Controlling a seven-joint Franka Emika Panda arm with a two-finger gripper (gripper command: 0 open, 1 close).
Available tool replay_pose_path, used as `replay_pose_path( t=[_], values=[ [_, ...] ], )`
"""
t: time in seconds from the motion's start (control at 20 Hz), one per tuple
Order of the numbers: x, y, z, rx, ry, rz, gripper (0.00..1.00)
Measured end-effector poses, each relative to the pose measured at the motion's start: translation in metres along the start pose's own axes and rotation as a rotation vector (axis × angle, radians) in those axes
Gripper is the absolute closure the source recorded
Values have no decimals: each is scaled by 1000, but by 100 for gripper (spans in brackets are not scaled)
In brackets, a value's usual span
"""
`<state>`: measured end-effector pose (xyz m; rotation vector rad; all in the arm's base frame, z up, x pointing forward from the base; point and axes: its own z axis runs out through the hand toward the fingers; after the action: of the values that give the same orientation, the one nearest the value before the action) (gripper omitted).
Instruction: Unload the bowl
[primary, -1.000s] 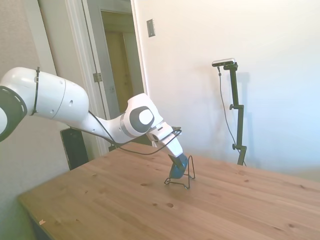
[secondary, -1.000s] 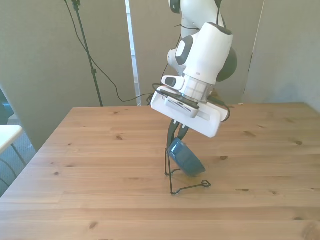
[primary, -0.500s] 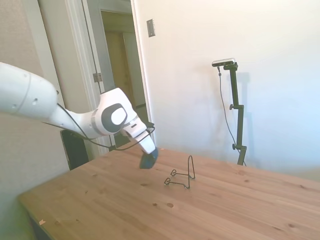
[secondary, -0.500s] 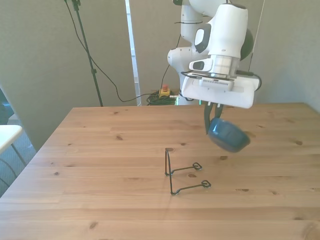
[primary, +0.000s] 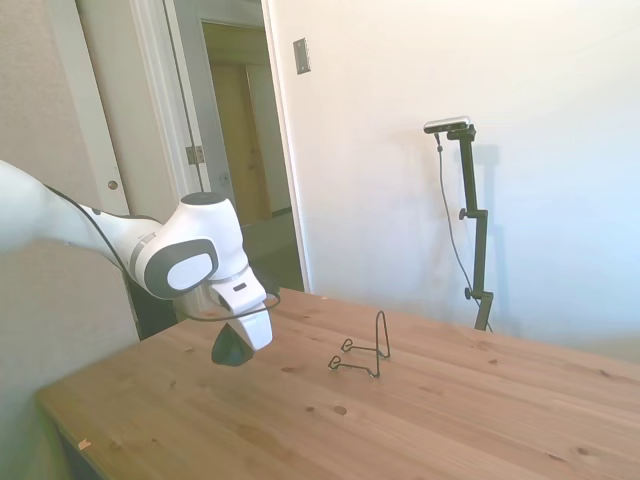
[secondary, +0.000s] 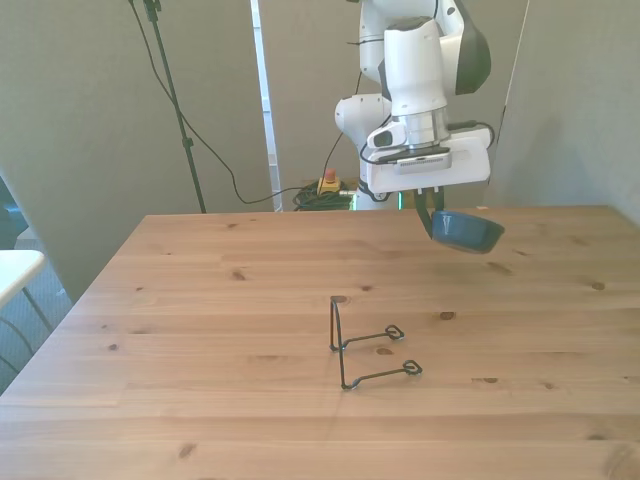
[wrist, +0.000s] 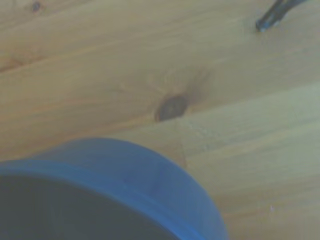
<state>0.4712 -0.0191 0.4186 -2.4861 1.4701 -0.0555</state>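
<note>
The dark blue-teal bowl (secondary: 466, 232) hangs above the table near its far edge, toward the front view's right, held by its rim. My gripper (secondary: 431, 215) is shut on the bowl's rim. From the side, the bowl (primary: 232, 344) shows as a dark shape under the wrist, a little above the wood. Up close in the wrist view, the bowl (wrist: 125, 190) fills the lower part of the picture, blurred. The thin black wire rack (secondary: 365, 345) stands with nothing in it at the table's middle, well apart from the bowl.
The wooden table (secondary: 200, 400) stretches wide around the rack (primary: 364, 352). A tip of the rack's wire (wrist: 274, 14) shows in the wrist view. A doorway (primary: 240, 140) lies behind the arm in the side view.
The bowl has come off the wire rack and travelled away from it with my gripper, toward the table's far edge at the front view's right, and it now sits more level.
</note>
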Motion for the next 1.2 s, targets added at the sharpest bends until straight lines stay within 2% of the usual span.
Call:
replay_pose_path(
  t=[0.2, 0.4, 0.55, 0.8, 0.85, 1.2],
  values=[
    [20, 34, 17, -41, -101, 26, 100],
    [41, 54, 31, -41, -186, 51, 100],
    [55, 64, 39, -55, -238, 66, 100],
    [76, 68, 54, -75, -268, 88, 100],
    [78, 68, 56, -74, -271, 89, 0],
    [88, 69, 58, -71, -270, 88, 0]
  ],
)
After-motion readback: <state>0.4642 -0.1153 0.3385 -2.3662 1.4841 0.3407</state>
